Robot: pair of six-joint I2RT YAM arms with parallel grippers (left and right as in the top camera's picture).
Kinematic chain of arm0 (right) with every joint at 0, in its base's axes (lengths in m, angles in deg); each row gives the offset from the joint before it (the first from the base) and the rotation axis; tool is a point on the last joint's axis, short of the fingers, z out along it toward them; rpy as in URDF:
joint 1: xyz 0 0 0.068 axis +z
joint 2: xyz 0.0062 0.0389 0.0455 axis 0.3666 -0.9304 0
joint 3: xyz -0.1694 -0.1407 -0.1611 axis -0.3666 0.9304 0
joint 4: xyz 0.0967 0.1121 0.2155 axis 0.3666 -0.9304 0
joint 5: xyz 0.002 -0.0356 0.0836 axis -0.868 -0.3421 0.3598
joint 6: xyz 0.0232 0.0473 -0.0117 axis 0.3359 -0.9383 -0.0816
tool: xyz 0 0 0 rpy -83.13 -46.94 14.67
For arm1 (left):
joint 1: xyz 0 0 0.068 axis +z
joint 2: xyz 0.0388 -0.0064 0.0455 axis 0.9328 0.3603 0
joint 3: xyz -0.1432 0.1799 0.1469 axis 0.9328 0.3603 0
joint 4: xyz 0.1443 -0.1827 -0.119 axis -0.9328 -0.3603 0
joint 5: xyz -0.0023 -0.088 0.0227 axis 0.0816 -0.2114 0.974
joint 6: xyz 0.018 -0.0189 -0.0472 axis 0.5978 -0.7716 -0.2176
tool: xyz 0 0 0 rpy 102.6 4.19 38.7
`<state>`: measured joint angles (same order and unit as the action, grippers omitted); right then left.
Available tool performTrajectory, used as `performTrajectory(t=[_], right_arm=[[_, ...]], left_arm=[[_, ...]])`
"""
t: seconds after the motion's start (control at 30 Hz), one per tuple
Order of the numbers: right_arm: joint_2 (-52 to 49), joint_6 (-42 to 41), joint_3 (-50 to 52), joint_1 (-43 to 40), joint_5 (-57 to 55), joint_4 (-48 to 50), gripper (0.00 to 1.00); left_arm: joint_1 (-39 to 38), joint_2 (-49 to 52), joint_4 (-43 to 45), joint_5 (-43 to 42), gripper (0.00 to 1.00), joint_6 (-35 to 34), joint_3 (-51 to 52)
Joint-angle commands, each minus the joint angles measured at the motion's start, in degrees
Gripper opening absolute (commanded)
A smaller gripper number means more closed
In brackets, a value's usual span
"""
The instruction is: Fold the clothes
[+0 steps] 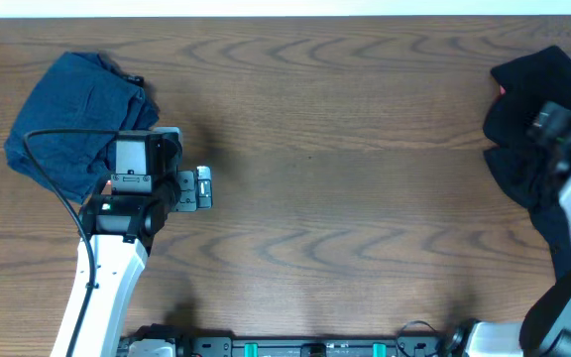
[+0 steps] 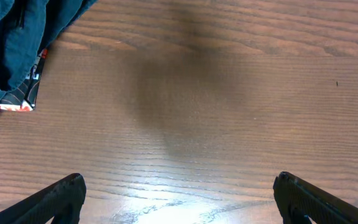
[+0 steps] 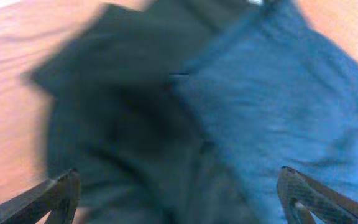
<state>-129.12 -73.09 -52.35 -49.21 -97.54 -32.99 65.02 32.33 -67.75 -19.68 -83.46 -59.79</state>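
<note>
A folded pile of navy-blue clothes (image 1: 72, 124) lies at the left of the table; its edge shows at the top left of the left wrist view (image 2: 11, 43). My left gripper (image 1: 202, 187) is open and empty over bare wood just right of the pile (image 2: 179, 199). A heap of dark clothes (image 1: 533, 109) lies at the right edge. My right gripper (image 3: 179, 196) is open above that heap, over a black garment (image 3: 117, 124) and a blue one (image 3: 291, 112). The right wrist view is blurred.
A red, white and black label or packet (image 2: 25, 93) pokes out from under the navy pile. The wooden table (image 1: 345, 149) spreads between the two piles. The arm bases (image 1: 315, 347) sit along the front edge.
</note>
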Motion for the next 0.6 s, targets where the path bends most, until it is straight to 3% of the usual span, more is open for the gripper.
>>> performTrajectory(t=[0.0, 0.17, 0.57], right_arm=[[-3.65, 0.79, -0.98, -4.42, -0.68, 0.98, 0.94], [-9.38, 1.7, -0.98, -9.16, 1.42, 3.85, 0.92], [-17.59, 3.19, -0.96, -11.23, 1.22, 8.61, 0.83]], left_arm=[[0.02, 0.07, 0.07, 0.04, 0.98, -0.35, -1.22], [0.02, 0.07, 0.24, 0.04, 0.98, -0.33, -1.22], [0.02, 0.07, 1.03, 0.04, 0.98, -0.33, -1.22]])
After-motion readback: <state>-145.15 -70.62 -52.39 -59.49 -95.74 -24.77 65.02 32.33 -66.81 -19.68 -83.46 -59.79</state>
